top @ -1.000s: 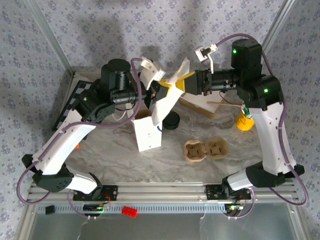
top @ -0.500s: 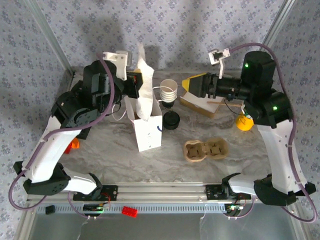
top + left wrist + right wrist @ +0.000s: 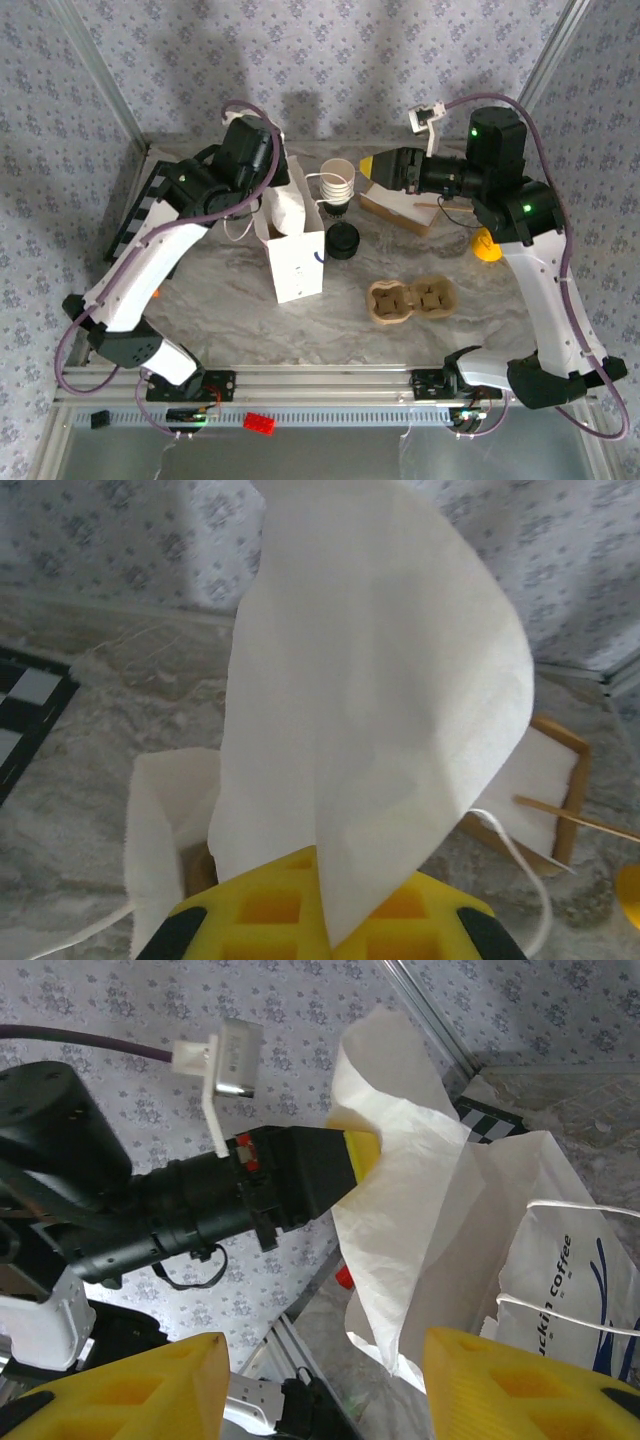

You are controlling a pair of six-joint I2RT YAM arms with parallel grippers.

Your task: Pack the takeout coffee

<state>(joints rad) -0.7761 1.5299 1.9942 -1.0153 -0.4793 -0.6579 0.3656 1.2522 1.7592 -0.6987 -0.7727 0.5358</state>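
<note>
A white paper bag (image 3: 297, 262) printed "luckin coffee" (image 3: 560, 1260) stands open at mid-table. My left gripper (image 3: 278, 193) is above its mouth, shut on a white napkin (image 3: 370, 680) that hangs down into the bag's opening (image 3: 165, 810). The napkin (image 3: 400, 1190) and the left gripper's yellow tip (image 3: 357, 1147) also show from the right wrist. My right gripper (image 3: 384, 168) is open and holds nothing, level with a paper cup (image 3: 338, 181) just behind the bag. A black lid (image 3: 343, 240) lies beside the bag. A brown cup carrier (image 3: 412, 301) lies in front.
A wooden tray (image 3: 400, 212) with napkins and a stir stick (image 3: 575, 818) sits at the back right. A yellow object (image 3: 487, 245) lies right of it. A checkered board (image 3: 140, 215) lies flat at the left, with an orange piece (image 3: 155, 292) near it.
The right gripper let go of the napkin and drew back to the right. The left gripper swung the napkin left, then lowered it over the bag's mouth.
</note>
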